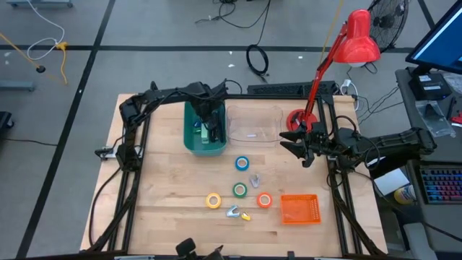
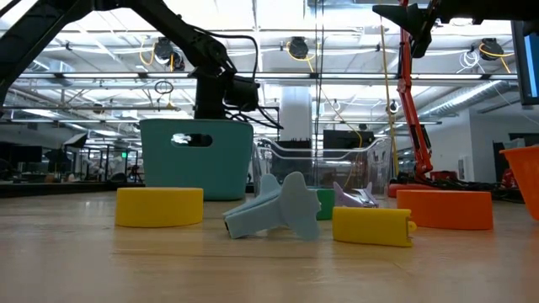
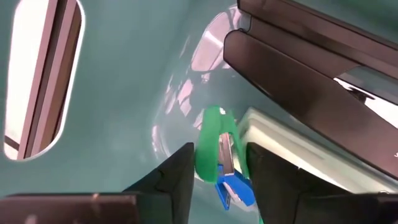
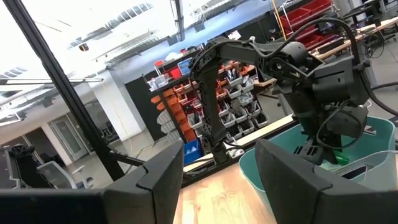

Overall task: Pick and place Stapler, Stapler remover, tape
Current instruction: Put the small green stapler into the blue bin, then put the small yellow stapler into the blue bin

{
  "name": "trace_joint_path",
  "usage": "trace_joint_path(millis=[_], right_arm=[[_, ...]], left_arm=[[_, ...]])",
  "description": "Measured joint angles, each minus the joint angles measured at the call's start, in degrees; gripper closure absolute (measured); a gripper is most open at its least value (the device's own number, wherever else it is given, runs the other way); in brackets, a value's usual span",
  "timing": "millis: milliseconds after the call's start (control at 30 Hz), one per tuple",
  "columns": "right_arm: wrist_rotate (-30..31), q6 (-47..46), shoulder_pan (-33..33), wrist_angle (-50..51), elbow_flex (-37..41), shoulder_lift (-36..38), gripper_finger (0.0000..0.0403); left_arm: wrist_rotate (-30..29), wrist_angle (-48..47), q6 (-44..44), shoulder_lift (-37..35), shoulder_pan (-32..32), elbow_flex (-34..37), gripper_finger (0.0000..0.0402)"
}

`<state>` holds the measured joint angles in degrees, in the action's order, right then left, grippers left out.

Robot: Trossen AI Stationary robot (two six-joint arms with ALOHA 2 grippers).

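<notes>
Teal bin [image 1: 193, 137] sits upper-middle in my overhead feed, and my left gripper [image 1: 211, 124] is dipped down inside it. Below it on the wood table [image 1: 159, 188] are the tape rolls: blue tape [image 1: 242, 164], green tape [image 1: 240, 190], yellow tape [image 1: 213, 201] and orange tape [image 1: 264, 201], with a grey staple remover [image 1: 255, 180] between them and another staple remover [image 1: 232, 211] lower down. Orange basket [image 1: 299, 209] is lower right. My right gripper [image 1: 297, 146] hovers right of centre, fingers spread, holding nothing.

Low cam: yellow tape [image 2: 159, 206] at left, a pale blue staple remover [image 2: 278, 206] centre, orange tape [image 2: 445, 209] at right.

Left wrist cam: fingers [image 3: 168, 180] are apart on either side of a green stapler [image 3: 217, 146] lying in the bin; can't tell whether they touch it.

Right wrist cam: the bin is at right, mostly beyond the right finger.
</notes>
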<state>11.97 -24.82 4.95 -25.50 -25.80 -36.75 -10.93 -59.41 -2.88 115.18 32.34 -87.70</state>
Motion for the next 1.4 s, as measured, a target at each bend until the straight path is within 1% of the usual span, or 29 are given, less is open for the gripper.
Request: trace_joint_path(millis=[200,333,467,600,800,867,967,1067,1133,1233,1300,1400], right_arm=[[-0.01,-0.01,0.01,0.0,0.0,0.0,0.0211],[0.0,-0.02,0.0,-0.02,0.0,0.0,0.0211],[0.0,-0.02,0.01,-0.02,0.0,0.0,0.0211],[0.0,0.02,0.02,-0.4,0.0,0.0,0.0211],[0.0,0.09,0.02,-0.46,-0.01,-0.02,0.0211],[0.04,0.14,0.01,-0.46,0.0,-0.01,0.0211],[0.09,0.17,0.0,-0.46,0.0,0.0,0.0211],[0.11,0.17,0.01,-0.46,0.0,0.0,0.0211],[-0.07,0.17,0.01,-0.45,0.0,0.0,0.0211],[-0.16,-0.56,0.02,-0.46,0.0,0.0,0.0211],[-0.37,-2.05,0.02,-0.44,0.0,-0.02,0.0211],[-5.46,-2.97,0.02,-0.44,-0.02,-0.02,0.0211]], left_arm=[[0.33,-0.38,-0.23,0.0,0.0,0.0,0.0228],[-1.33,-0.82,-0.14,-0.06,0.0,0.0,0.0213],[-1.36,-1.89,0.04,-1.51,0.0,0.04,0.0204],[-1.18,-2.65,1.87,-5.47,-0.3,0.07,0.0206],[-0.24,-2.59,2.94,-15.33,-2.62,0.07,0.0216],[1.99,-2.66,3.7,-18.71,-3.83,0.07,0.0219],[7.16,-2.99,5.04,-23.31,-6.19,0.07,0.0222],[12.69,-4.24,5.43,-26.84,-9.14,0.07,0.0222],[14.86,-4.36,7.96,-28.77,-11.24,0.07,0.0222],[15.47,-4.32,11.67,-30.69,-14.68,0.04,0.0222],[15.48,-4.34,12.28,-31.54,-17.0,0.04,0.0222],[15.64,-3.84,12.93,-32.13,-20.52,0.04,0.0222]])
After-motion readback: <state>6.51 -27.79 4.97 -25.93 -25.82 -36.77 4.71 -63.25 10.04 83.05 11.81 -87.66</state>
